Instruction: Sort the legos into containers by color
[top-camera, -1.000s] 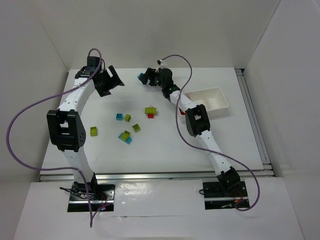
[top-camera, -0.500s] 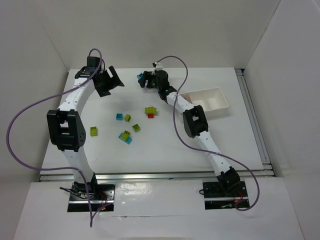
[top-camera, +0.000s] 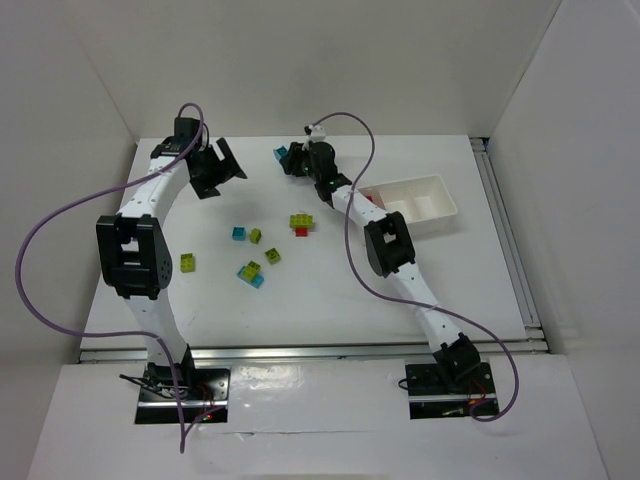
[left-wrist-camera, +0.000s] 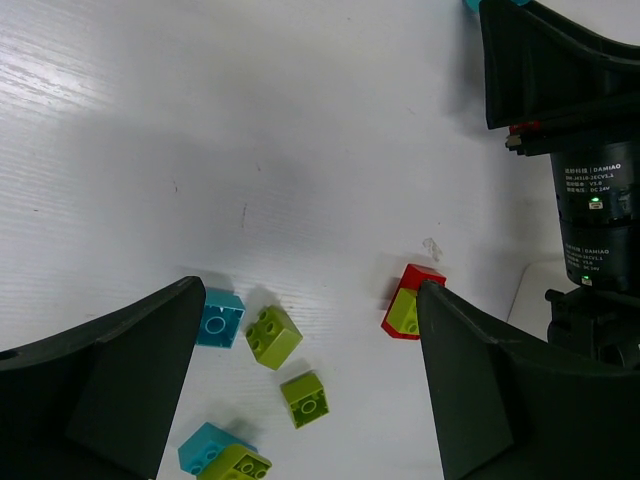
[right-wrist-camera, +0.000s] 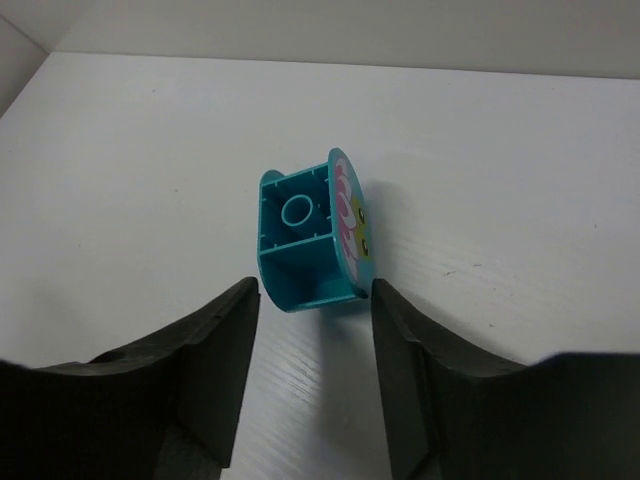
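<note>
Light: bright, even, diffuse, from above.
Shadows: soft grey smudge on the table (left-wrist-camera: 270, 190) in the left wrist view.
Glare: mild sheen along its ribbing.
Focus: cyan brick (right-wrist-camera: 305, 240) crisp; overhead view coarser.

The white table (left-wrist-camera: 200, 120) looks matt, with a fine ribbed grain across it like corrugated plastic sheet. The cyan hollow plastic brick (right-wrist-camera: 300, 240) is smooth and slightly glossy, with a printed picture on one face, and the lime-green studded plastic bricks (left-wrist-camera: 272, 336) shine faintly. The right pincer (right-wrist-camera: 313, 310) has fingers (right-wrist-camera: 200, 380) of dull black plastic, faintly grainy.
</note>
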